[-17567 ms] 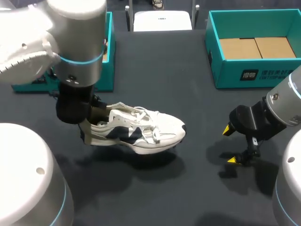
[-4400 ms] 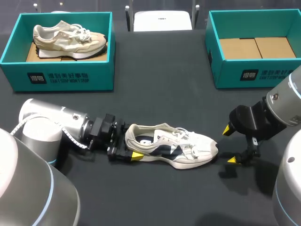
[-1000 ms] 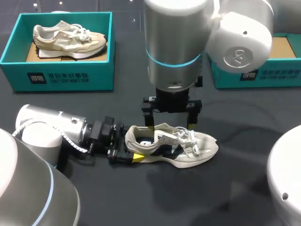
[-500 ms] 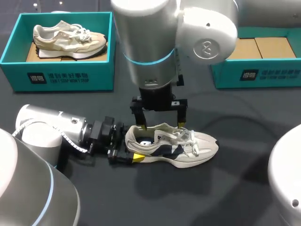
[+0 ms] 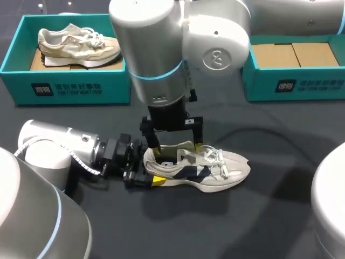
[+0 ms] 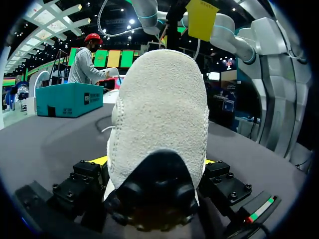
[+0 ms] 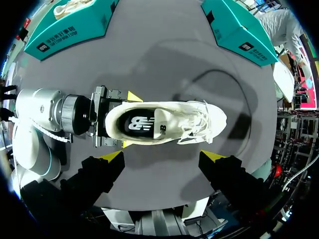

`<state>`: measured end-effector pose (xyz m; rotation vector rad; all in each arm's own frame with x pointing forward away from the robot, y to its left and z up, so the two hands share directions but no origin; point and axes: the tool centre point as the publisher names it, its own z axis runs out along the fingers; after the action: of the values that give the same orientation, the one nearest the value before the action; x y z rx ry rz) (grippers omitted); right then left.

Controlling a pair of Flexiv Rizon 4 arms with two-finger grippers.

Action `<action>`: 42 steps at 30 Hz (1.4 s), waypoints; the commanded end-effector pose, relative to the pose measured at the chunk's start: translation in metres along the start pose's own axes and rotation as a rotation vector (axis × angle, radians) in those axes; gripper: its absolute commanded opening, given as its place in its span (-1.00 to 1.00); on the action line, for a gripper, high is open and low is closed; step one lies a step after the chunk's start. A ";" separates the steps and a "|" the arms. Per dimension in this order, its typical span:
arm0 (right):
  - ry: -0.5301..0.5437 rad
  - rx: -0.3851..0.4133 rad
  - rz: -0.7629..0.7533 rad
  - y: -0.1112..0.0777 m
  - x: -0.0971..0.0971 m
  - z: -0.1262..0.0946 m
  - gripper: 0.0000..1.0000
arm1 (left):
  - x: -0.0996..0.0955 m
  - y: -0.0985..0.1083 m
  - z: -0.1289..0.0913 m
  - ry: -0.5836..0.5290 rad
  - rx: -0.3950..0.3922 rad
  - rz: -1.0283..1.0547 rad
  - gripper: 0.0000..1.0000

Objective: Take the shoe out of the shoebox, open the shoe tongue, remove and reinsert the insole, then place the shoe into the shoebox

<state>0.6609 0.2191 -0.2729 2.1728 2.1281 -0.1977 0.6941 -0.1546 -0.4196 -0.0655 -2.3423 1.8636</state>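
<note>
The left gripper (image 5: 147,168) is clamped on the heel of the white shoe (image 5: 215,170). Its far finger is hidden behind that heel, and in its wrist view the heel blocks the rest of the shoe. The shoe lies on the worktop (image 5: 242,216) near centre, long axis 9-to-3, toe toward 3 o'clock. The right gripper (image 5: 175,144) hangs wide open over the shoe's collar, and its arm (image 5: 178,48) cuts off part of the shoebox (image 5: 302,81) at 2 o'clock.
</note>
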 end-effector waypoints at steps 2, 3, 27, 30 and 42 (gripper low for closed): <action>-0.358 0.010 0.173 -0.003 0.015 0.004 1.00 | 0.001 0.001 0.000 0.000 -0.003 -0.001 -1.00; -0.368 0.003 0.173 -0.003 0.015 0.005 1.00 | 0.001 0.001 0.000 0.000 -0.003 -0.001 -1.00; -0.398 -0.042 0.213 0.003 -0.015 0.041 1.00 | 0.001 0.001 0.000 0.000 -0.003 -0.001 -1.00; -0.383 -0.051 0.213 0.005 -0.017 0.045 1.00 | 0.001 0.001 0.000 0.000 -0.003 -0.001 -1.00; -0.338 -0.069 0.218 0.019 -0.020 0.060 1.00 | 0.001 0.001 0.000 0.000 -0.003 -0.001 -1.00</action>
<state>0.6830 0.1926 -0.3255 1.8844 2.0033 -0.5300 0.6938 -0.1546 -0.4197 -0.0655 -2.3420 1.8634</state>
